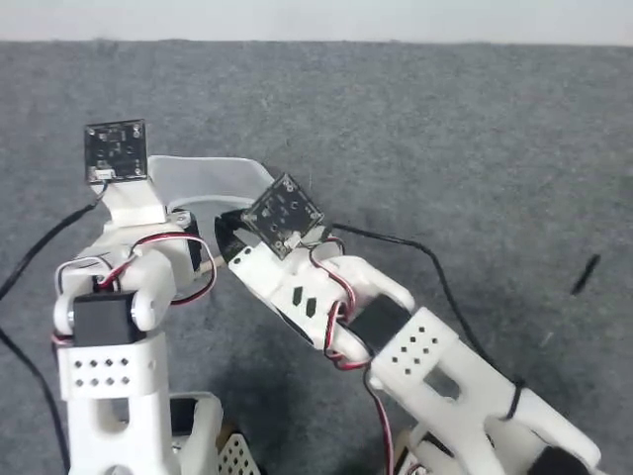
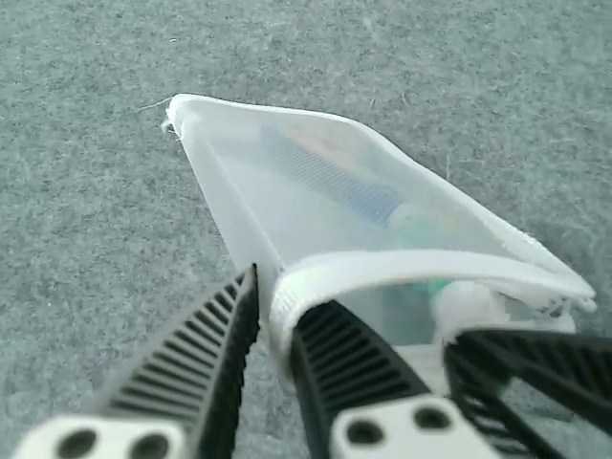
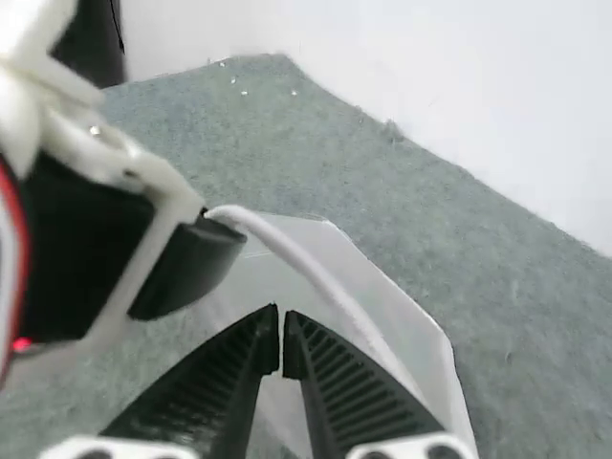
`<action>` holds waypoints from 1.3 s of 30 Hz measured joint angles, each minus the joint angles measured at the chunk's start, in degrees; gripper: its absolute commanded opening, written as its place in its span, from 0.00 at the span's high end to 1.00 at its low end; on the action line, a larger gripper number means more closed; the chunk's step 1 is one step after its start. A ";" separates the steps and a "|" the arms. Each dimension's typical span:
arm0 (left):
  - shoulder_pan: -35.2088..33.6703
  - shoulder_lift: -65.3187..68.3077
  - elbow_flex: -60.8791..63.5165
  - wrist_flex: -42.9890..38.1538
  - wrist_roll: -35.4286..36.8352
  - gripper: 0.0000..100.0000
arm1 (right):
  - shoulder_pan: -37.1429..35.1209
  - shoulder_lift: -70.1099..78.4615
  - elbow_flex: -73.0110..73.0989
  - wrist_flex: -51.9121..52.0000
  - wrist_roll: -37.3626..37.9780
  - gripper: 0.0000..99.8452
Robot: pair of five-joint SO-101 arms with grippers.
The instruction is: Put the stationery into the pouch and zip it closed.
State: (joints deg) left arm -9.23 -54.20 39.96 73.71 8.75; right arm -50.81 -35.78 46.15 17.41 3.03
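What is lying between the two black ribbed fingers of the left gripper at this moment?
The white zip edge of the translucent plastic pouch lies between them, seen in the left wrist view.

You work at what looks like a small robotics lab or a maker's bench. A grey felt-like mat (image 1: 475,129) covers the whole table, and a plain white wall (image 1: 316,18) stands behind it. The arms (image 1: 104,366) are of white printed plastic, with loose wires (image 1: 334,332) and bare camera boards (image 1: 117,150) left uncovered.
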 measured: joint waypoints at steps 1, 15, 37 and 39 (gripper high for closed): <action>0.00 0.00 0.00 0.00 0.00 0.99 | 0.00 1.41 0.00 -1.23 0.00 0.99; 0.00 0.00 0.00 0.00 0.00 0.99 | 2.37 1.23 -0.88 6.95 0.18 0.99; 0.00 0.00 0.97 -0.09 0.00 0.99 | 6.95 1.14 -10.73 29.54 3.25 0.99; 0.00 0.00 0.97 -0.09 0.00 0.99 | 6.95 2.11 -12.31 32.35 3.43 0.99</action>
State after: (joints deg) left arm -9.23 -54.20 40.92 73.63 8.75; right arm -43.87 -33.67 33.85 49.76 6.46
